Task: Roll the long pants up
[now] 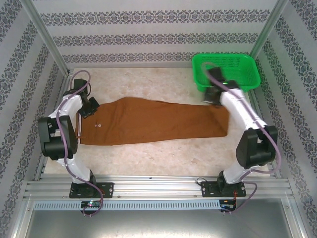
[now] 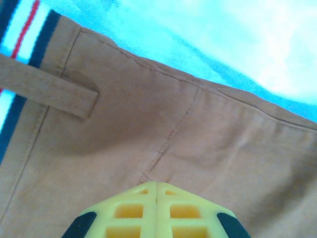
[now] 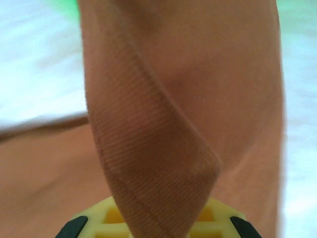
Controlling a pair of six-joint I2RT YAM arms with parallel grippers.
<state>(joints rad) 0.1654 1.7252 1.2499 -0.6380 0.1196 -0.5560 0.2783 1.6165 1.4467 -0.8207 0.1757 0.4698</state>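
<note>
Roll just starting: pants [image 1: 148, 121] flat, cuff [image 3: 148, 148] just beside basket [image 1: 228, 55] pinched in closed right gripper [image 3: 158, 220], left gripper [image 2: 157, 198] closed at far waist; next, probably turn cuff waistward.

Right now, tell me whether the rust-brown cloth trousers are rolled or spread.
Spread: the rust-brown cloth trousers lie stretched out full length, with nothing rolled yet.
</note>
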